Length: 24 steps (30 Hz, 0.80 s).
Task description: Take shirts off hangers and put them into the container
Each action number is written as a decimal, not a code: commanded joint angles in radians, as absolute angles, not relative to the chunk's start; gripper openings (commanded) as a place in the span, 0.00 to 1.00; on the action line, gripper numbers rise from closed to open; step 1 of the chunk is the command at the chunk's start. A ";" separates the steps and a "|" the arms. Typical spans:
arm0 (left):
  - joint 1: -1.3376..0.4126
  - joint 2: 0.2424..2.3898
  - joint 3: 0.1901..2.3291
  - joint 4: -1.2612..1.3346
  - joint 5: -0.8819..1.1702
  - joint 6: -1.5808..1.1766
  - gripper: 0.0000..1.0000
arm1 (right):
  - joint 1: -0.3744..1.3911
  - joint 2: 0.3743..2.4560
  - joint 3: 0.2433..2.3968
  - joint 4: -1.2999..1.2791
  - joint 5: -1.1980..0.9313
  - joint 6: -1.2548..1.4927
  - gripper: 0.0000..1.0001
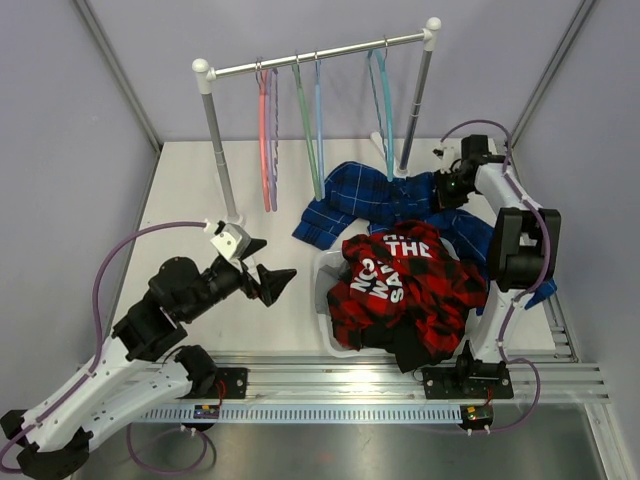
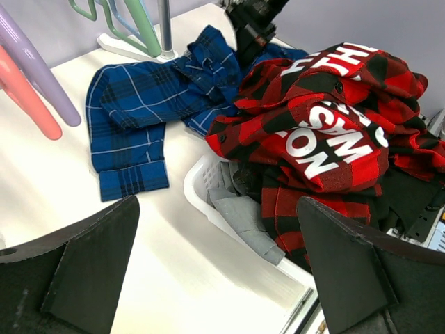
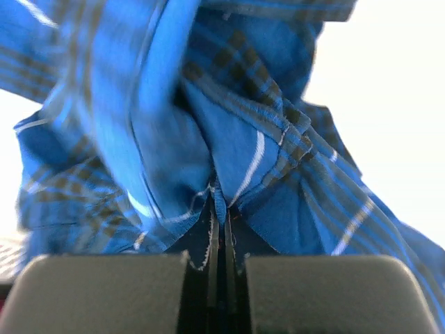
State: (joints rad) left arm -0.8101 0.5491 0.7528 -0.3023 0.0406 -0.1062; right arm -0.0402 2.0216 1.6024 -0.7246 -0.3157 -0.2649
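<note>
Pinching a fold of the blue plaid shirt (image 3: 236,139) right between its fingertips, the right gripper (image 3: 221,236) is clamping tight on the fabric at the far side of the table (image 1: 190,200), just beside the foot of the rail (image 1: 320,55). That shirt is lying spread out on the tabletop behind the container (image 1: 325,290), not in it, with one sleeve stretching toward the middle.

The left gripper (image 1: 268,265) is hovering over bare table to the left of the basket with its jaws spread wide and gripping nothing.

The red-and-black plaid shirt (image 1: 405,285) is sitting piled on top of the container, lettering facing up and spilling over the rim. A grey shirt (image 2: 243,216) and some black fabric (image 2: 410,202) are peeking out underneath it.

The hangers (image 1: 306,130) are all hanging bare on the rail: pink, purple, green, blue, and a teal one off to the right.
</note>
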 commanded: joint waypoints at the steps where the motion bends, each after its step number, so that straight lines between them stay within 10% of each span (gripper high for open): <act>1: -0.808 0.526 0.762 -0.290 0.006 -0.091 0.99 | -0.101 1.833 1.713 -0.756 -0.376 -0.252 0.00; 24: -0.808 0.549 0.798 -0.203 0.127 -0.066 0.99 | -0.224 1.519 2.500 -0.548 -0.632 0.129 0.00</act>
State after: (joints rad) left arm -0.8101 0.5335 0.7532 -0.3008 0.0551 -0.0830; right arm -0.2279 1.5387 2.4542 -0.7300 -0.5354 -0.0273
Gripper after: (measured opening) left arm 0.988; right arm 0.022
